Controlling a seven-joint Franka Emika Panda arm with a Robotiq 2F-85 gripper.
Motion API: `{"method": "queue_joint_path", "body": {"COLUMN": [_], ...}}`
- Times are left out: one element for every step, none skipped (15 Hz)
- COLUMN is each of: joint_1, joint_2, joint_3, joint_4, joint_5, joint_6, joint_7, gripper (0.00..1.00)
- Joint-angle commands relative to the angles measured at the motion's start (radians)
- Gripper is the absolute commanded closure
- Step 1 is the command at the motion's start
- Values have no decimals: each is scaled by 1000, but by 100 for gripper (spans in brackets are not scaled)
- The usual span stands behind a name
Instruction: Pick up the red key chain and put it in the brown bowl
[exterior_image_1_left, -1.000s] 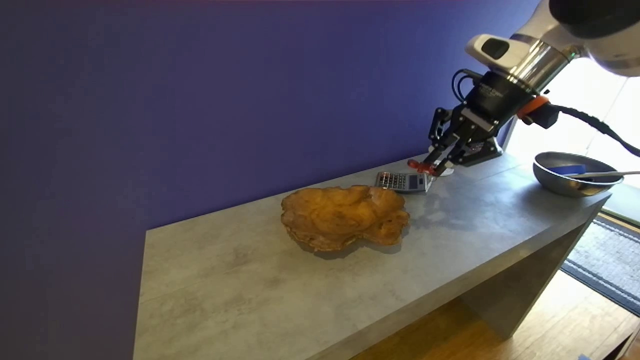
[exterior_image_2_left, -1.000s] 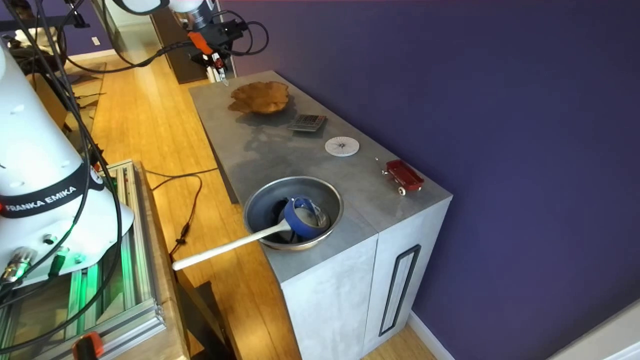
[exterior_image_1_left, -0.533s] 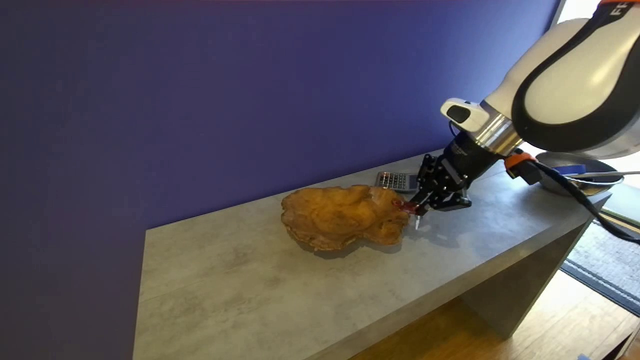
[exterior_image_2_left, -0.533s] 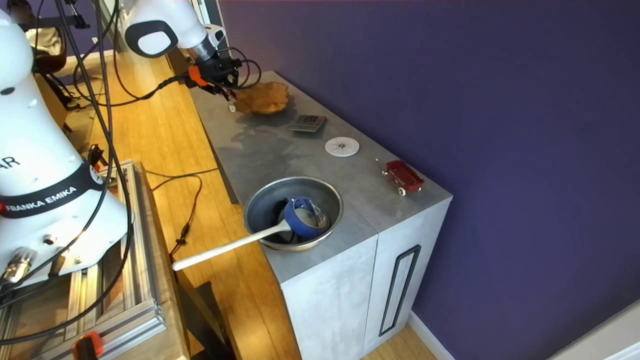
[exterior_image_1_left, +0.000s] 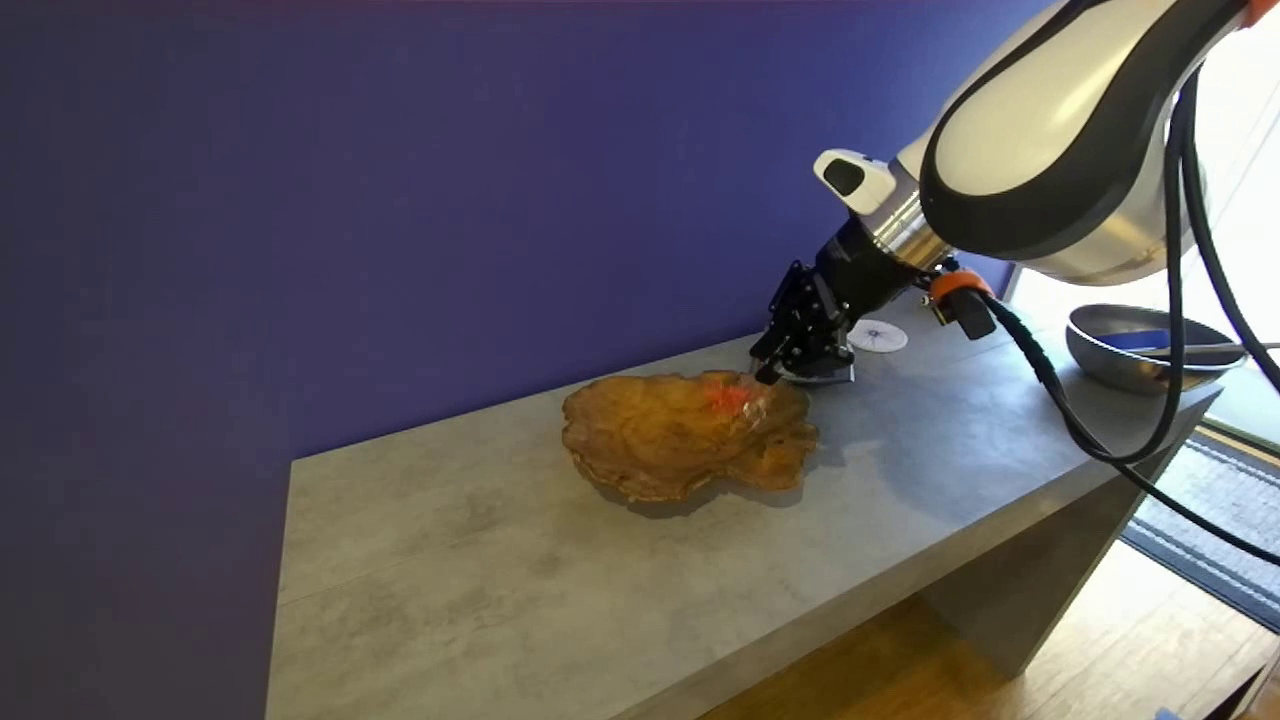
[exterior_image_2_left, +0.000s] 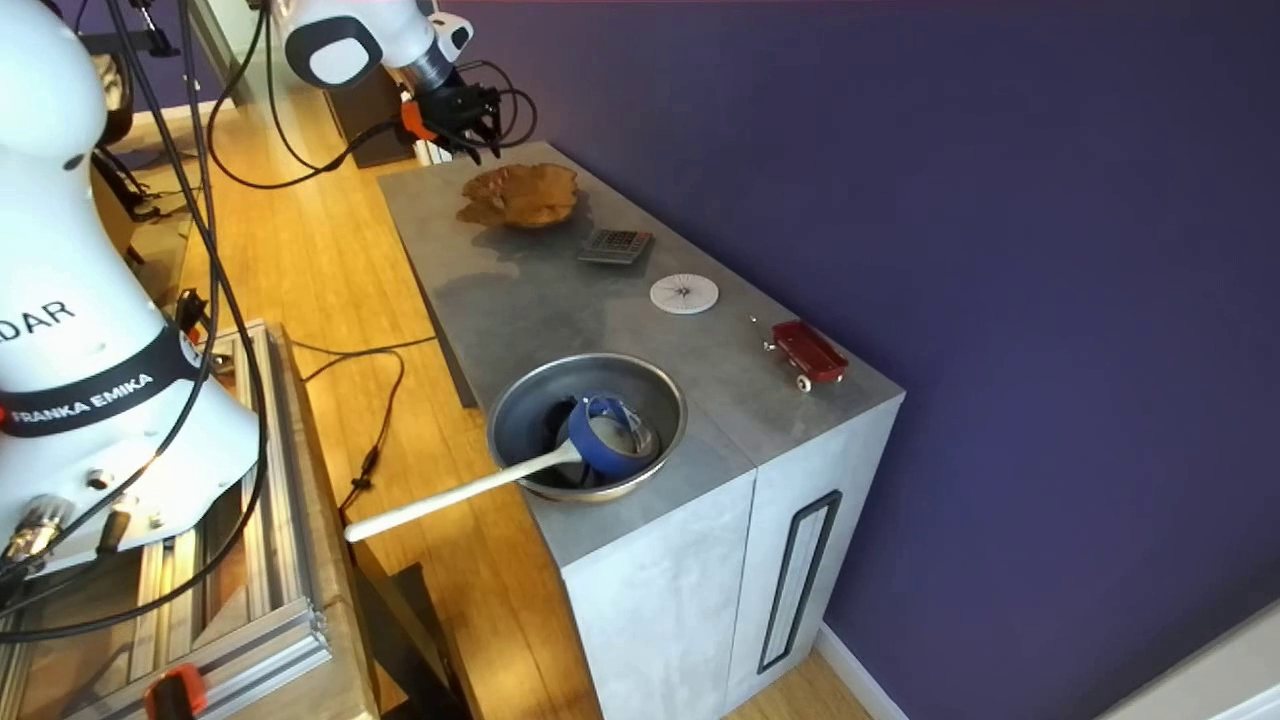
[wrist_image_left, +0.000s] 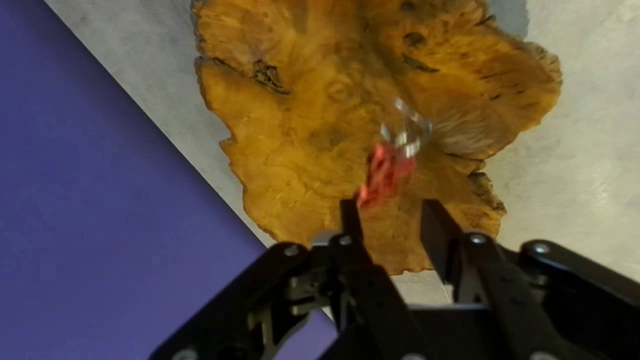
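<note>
The brown bowl (exterior_image_1_left: 640, 440), wide with a wavy rim, stands on the grey table; it also shows in an exterior view (exterior_image_2_left: 540, 197) and fills much of the wrist view (wrist_image_left: 295, 170). The red key chain (wrist_image_left: 384, 175), with a clear or shiny end, shows within the bowl's outline, just beyond my fingertips. It shows as a red patch in an exterior view (exterior_image_1_left: 727, 398). It is blurred, so I cannot tell whether it rests or still moves. My gripper (wrist_image_left: 391, 210) is open and its jaws hold nothing. In an exterior view the gripper (exterior_image_1_left: 764, 365) is just above the bowl's edge.
A calculator (exterior_image_2_left: 615, 246), a white round disc (exterior_image_2_left: 684, 293) and a red toy wagon (exterior_image_2_left: 808, 350) lie along the wall side. A grey metal bowl (exterior_image_2_left: 520, 400) holds a blue tape roll (exterior_image_2_left: 605, 440) and a white-handled tool (exterior_image_2_left: 460, 507). A purple wall (exterior_image_1_left: 500, 200) borders the table.
My gripper held the key chain beside and in front of the bowl. It has since moved over the bowl's edge, opened and let the key chain go.
</note>
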Motion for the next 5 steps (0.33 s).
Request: {"method": "queue_joint_path", "body": {"joint_1": [123, 135, 121, 83, 106], "joint_2": [8, -12, -53, -107, -13], "joint_3": [-141, -160, -149, -111, -127], "joint_4": [13, 1, -20, -42, 6], "joint_5": [-39, -51, -50, -24, -26], "joint_6": [-116, -140, -152, -140, -113], "joint_7": [76, 85, 54, -7, 36], "gripper": [30, 24, 17, 9, 28]}}
